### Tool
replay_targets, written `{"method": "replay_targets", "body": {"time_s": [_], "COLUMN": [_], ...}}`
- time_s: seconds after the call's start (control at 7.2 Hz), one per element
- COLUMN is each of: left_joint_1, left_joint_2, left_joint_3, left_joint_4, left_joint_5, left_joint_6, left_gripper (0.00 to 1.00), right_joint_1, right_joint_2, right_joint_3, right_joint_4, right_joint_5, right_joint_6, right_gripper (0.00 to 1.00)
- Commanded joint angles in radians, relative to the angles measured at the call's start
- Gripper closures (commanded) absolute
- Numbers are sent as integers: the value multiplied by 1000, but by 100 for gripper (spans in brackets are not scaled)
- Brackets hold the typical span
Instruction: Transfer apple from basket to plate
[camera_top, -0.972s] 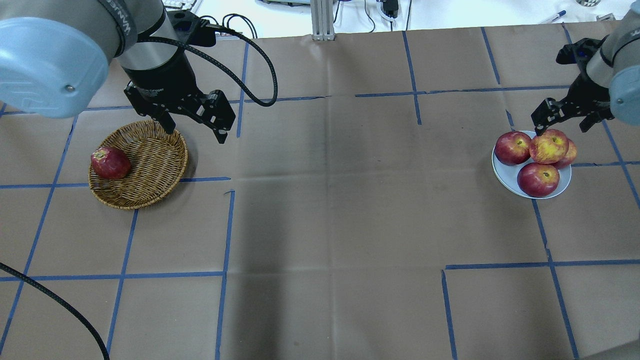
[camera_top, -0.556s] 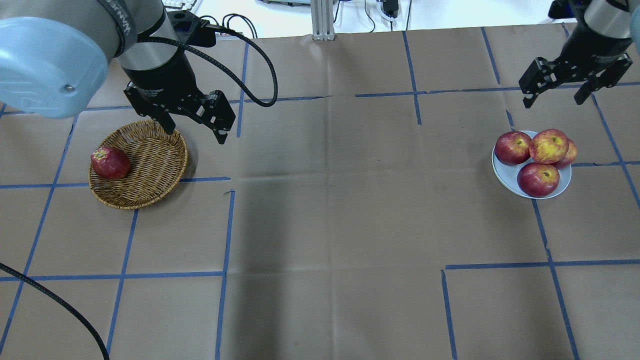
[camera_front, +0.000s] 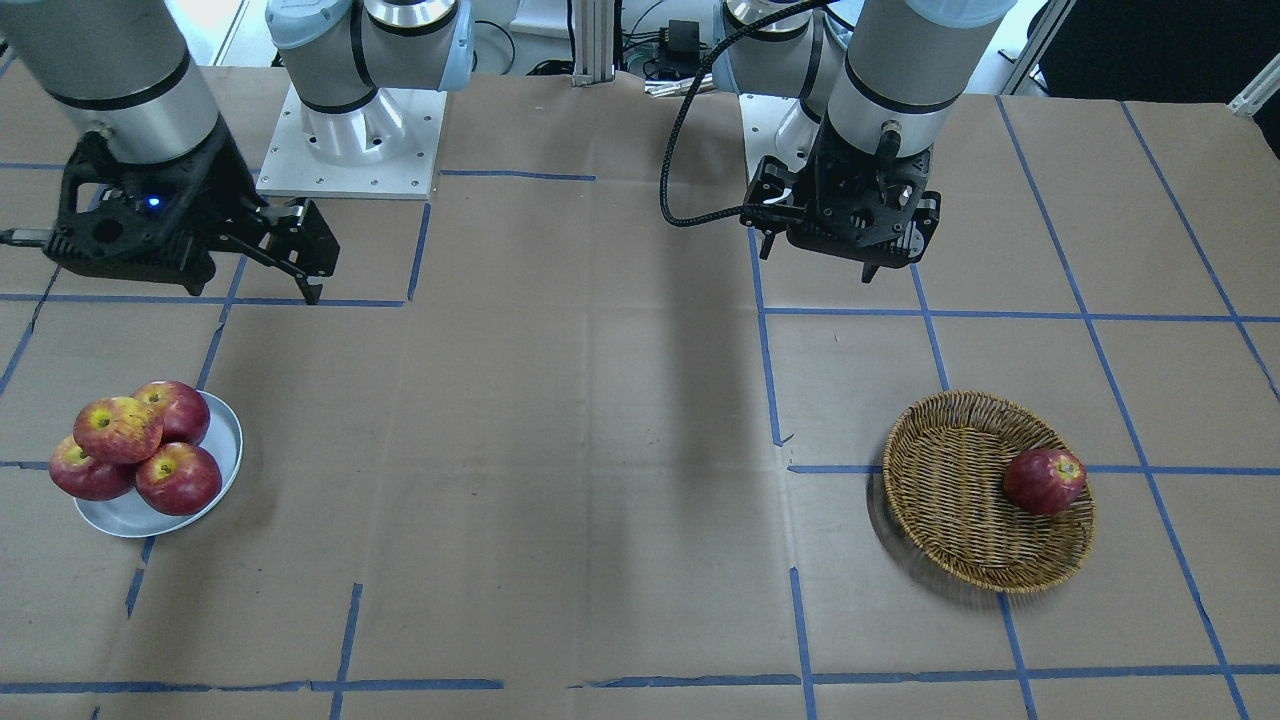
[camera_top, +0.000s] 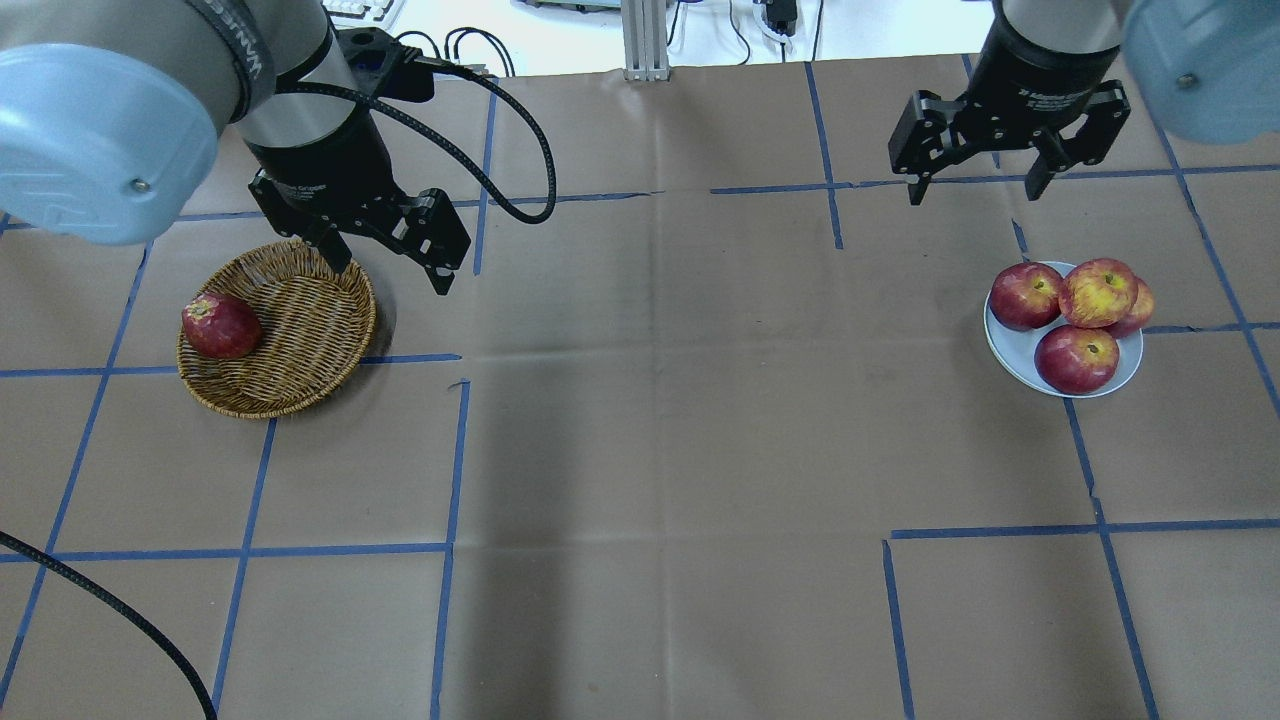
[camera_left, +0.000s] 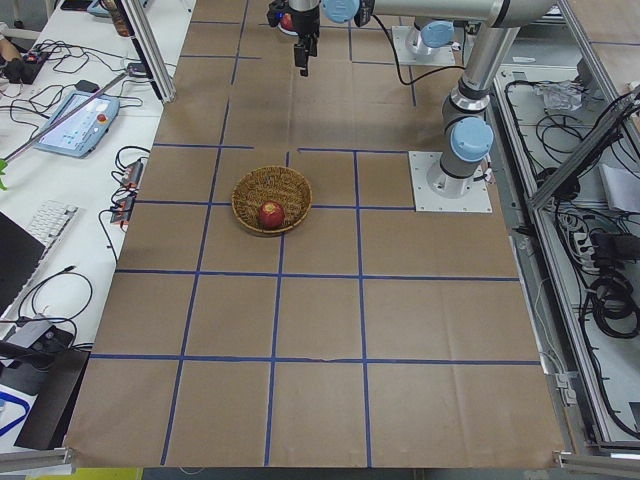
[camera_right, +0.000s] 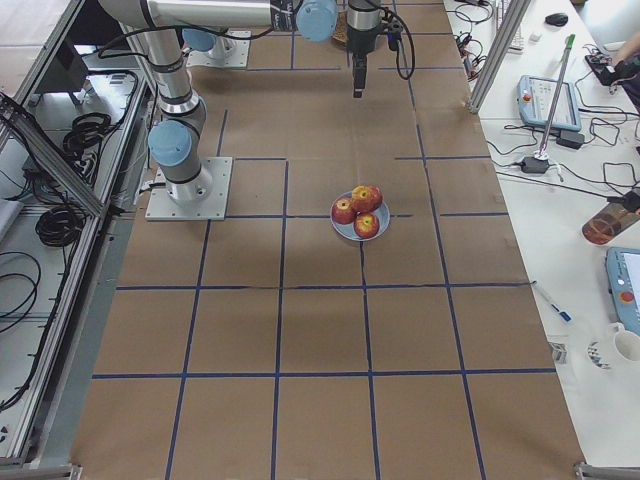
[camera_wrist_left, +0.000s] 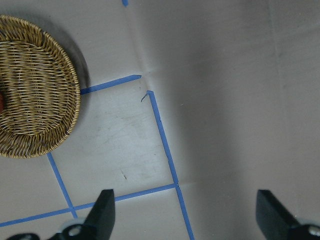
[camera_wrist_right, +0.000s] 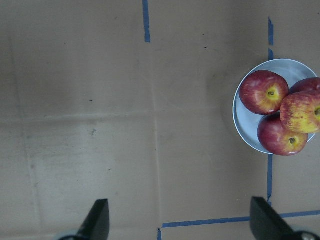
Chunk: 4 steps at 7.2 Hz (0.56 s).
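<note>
The pinkish-red, yellow-streaked apple (camera_top: 1097, 292) rests on top of three darker red apples on the pale blue plate (camera_top: 1010, 350) at the right. It also shows in the front view (camera_front: 117, 428) and the right wrist view (camera_wrist_right: 302, 111). The wicker basket (camera_top: 330, 345) at the left holds one dark red apple (camera_top: 221, 325) against its left rim. My right gripper (camera_top: 972, 195) is open and empty, raised behind and to the left of the plate. My left gripper (camera_top: 392, 272) is open and empty, hovering to the right of the basket.
The table is covered in brown paper with a grid of blue tape lines. A black cable loops from my left wrist (camera_top: 520, 150). A metal post (camera_top: 645, 40) stands at the far edge. Both arm bases (camera_front: 350, 140) sit at the robot's side.
My right gripper, open, has lifted off the yellow-streaked apple and moved away from the plate, toward the back and left. The apple stays on the pile. My left arm has barely moved.
</note>
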Motion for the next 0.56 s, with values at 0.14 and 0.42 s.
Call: {"method": "replay_targets", "body": {"time_s": [0.14, 0.42], "left_joint_1": [0, 0], "left_joint_2": [0, -1], "left_joint_3": [-1, -1], "left_joint_4": [0, 1], "left_joint_5": [-1, -3], "left_joint_6": [0, 2], "left_gripper": [1, 1], "right_joint_1": [26, 18], "right_joint_2": [-50, -49], "right_joint_3": [8, 5], "right_joint_4": [69, 82], "right_joint_5": [38, 45], "right_joint_6": [21, 10], "right_gripper": [0, 0]}}
